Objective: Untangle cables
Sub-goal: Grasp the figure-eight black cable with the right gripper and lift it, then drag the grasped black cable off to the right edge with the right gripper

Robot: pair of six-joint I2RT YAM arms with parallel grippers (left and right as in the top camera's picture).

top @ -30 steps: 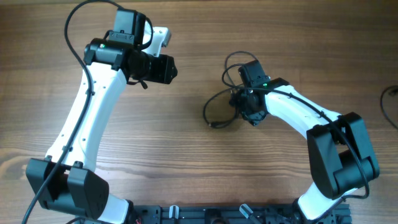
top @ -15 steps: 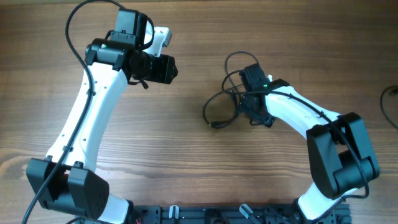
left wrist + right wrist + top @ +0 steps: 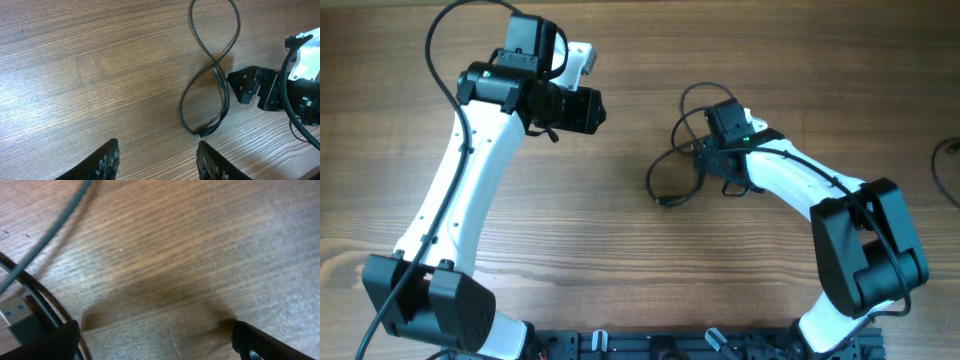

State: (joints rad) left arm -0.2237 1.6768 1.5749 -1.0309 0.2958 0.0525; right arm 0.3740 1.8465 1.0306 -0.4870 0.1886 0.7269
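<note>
Two grippers, neither holding anything: the left gripper hangs part-spread well left of the right gripper, whose fingers stand wide. The thin dark looped cables lie just left of and beneath it. They look light, limp and springy; I'd pinch beside the metal plug.

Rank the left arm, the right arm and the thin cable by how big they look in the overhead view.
1. left arm: stretched out, covers the most of the picture.
2. right arm: bent, covers somewhat less.
3. cable: thin loops, clearly the smallest.
</note>
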